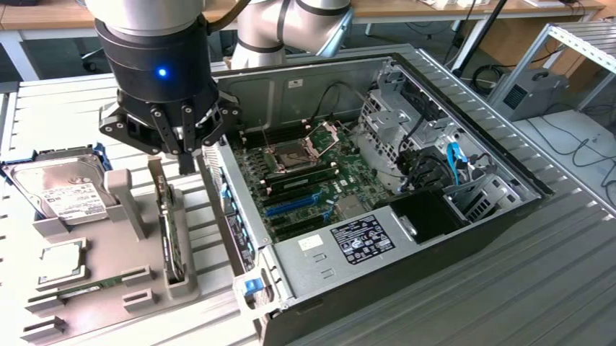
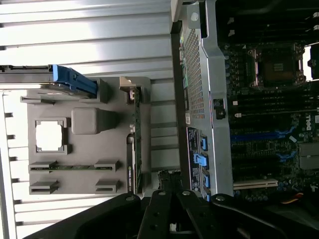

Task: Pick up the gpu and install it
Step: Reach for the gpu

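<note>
We find the claw (image 1: pixel 185 164) closed, fingers pressed together with nothing between them. It hangs above the grey holder (image 1: pixel 120 193), just beside the wall of the open computer case (image 1: pixel 288 277). The graphics card (image 1: pixel 172 238) stands on its long edge in a slot of that holder, below the claw and apart from it, and the hard drive (image 1: pixel 60 193) lies further to the exterior view's left. We judge contact to be the main risk: closed fingers brought down on the card's thin upper edge would press on it rather than straddle it, and could tip it or jam it in the slot. The case wall is near, so a small sideways error could strike the sheet metal. In the wrist view the card (image 2: pixel 133 149) appears edge-on, so we cannot make out its fan or bracket. On the motherboard (image 1: pixel 308 180) we cannot tell with certainty which slot suits the card.
</note>
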Controlling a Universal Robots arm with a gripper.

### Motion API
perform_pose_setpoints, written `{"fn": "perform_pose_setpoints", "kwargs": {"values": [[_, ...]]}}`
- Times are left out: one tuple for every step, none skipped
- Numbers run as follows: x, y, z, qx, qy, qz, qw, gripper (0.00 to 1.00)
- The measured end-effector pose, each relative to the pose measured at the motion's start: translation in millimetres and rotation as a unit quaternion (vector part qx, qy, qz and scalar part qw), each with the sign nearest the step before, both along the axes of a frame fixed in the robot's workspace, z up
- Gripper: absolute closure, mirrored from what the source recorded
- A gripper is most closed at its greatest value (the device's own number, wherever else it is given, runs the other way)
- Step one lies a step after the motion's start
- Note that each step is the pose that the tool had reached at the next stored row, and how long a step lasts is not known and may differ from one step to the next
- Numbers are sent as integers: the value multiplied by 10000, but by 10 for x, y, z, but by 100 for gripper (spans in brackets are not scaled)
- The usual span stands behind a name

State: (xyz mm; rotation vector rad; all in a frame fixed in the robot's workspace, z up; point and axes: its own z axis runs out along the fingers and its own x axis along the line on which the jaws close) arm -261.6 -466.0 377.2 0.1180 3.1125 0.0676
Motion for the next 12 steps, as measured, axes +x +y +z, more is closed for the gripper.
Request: {"fn": "perform_pose_setpoints", "kwargs": {"values": [[0, -3, -1, 0, 0, 0, 10000, 89], [0, -6, -1, 0, 0, 0, 10000, 89], [0, -11, -2, 0, 0, 0, 10000, 89], [0, -16, -3, 0, 0, 0, 10000, 89], [0, -24, -4, 0, 0, 0, 10000, 89], [0, -31, -5, 0, 0, 0, 10000, 89], [0, -34, -6, 0, 0, 0, 10000, 89], [0, -39, -7, 0, 0, 0, 10000, 89], [0, -44, -8, 0, 0, 0, 10000, 89], [0, -50, -8, 0, 0, 0, 10000, 89], [0, -55, -9, 0, 0, 0, 10000, 89], [0, -60, -10, 0, 0, 0, 10000, 89]]}}
